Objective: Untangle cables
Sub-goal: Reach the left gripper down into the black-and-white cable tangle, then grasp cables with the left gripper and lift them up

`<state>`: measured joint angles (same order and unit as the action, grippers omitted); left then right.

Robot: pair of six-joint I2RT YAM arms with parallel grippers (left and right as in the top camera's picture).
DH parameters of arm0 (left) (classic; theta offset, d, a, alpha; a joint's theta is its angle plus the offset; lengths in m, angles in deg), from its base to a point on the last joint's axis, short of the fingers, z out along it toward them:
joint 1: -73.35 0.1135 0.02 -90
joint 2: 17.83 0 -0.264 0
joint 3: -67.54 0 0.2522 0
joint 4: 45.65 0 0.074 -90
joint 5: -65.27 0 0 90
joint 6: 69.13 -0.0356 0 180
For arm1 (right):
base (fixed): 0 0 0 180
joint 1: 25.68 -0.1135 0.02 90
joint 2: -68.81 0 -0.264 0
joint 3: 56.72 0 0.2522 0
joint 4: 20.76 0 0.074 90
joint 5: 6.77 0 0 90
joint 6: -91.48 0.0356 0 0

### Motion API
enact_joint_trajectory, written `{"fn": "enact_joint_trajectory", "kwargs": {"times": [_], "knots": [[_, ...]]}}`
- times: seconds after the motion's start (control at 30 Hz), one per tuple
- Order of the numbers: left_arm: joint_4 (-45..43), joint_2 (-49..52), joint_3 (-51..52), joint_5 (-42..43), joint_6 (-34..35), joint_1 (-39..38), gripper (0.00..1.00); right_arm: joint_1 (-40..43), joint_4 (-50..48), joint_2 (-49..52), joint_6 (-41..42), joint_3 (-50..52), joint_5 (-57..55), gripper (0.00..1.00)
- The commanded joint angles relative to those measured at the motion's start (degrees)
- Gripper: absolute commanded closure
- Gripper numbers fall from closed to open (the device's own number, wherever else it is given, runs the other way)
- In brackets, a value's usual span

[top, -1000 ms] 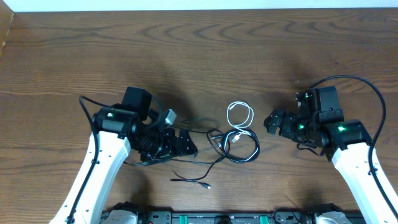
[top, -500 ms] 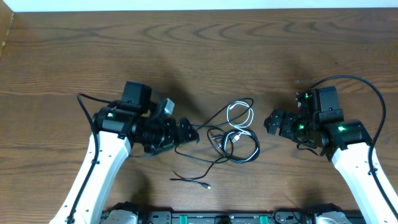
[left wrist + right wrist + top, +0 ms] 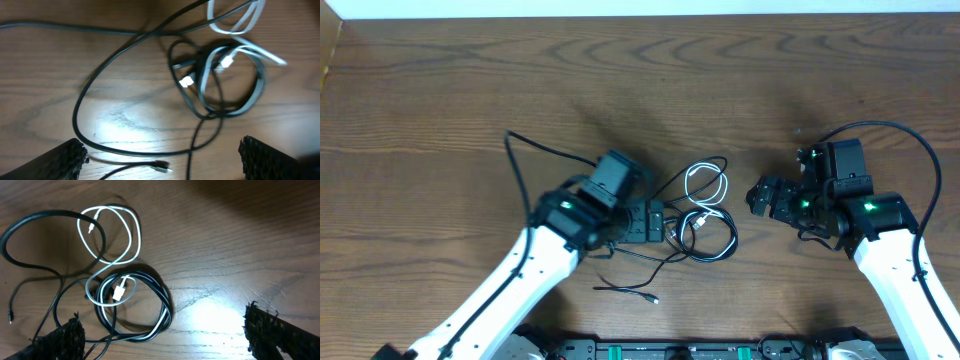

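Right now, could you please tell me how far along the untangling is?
Done: nothing visibly. The end of the white cable lies inside the black coil, and a loose black cable crosses them. In hand: nothing is gripped. The left gripper is open at the coil's edge, and the right gripper is open, off to the side. Left: separating the cables from one another.

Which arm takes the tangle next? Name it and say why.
Left, probably. The left jaws stand open right at the cables, which fill its wrist view; the right jaws, open too, sit apart.
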<state>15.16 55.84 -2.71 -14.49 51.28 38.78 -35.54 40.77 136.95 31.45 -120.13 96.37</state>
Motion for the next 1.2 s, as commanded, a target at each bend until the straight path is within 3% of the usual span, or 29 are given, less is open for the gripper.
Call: {"fn": "enact_joint_trajectory", "kwargs": {"times": [0.0,0.47,0.5,0.57,0.8,0.83,1.0,1.17], "knots": [[-0.1,3.6,2.1,-10.2,7.9,-3.5,0.01,1.3,0.5,0.0,0.2,0.3,-1.0,0.01],[-7.7,18.9,2.2,-6.3,12.1,-12.2,0.02,3.1,2.9,0.0,0.2,0.3,-1.0,0.01],[-7.7,19.4,2.2,-6.3,12.6,-12.1,0.07,3.1,3.0,0.0,0.2,0.3,-1.0,0.01],[-7.8,20.1,2.2,-6.4,14.1,-12.1,0.35,3.1,3.1,0.0,0.2,0.3,-1.0,0.01],[-14.3,20.5,2.2,-6.5,16.4,-12.1,0.39,3.1,3.7,0.0,0.2,0.3,-1.0,0.01],[-15.6,20.5,2.2,-6.5,16.4,-12.1,0.44,3.1,3.8,0.0,0.2,0.3,-1.0,0.01],[-18.4,20.5,2.2,-6.4,18.2,-12.1,0.92,3.1,5.0,0.0,0.1,0.3,-1.2,0.01],[-18.6,20.4,2.2,-6.5,18.1,-12.1,0.93,3.1,5.2,0.0,-0.3,0.3,-1.2,0.01]]}}
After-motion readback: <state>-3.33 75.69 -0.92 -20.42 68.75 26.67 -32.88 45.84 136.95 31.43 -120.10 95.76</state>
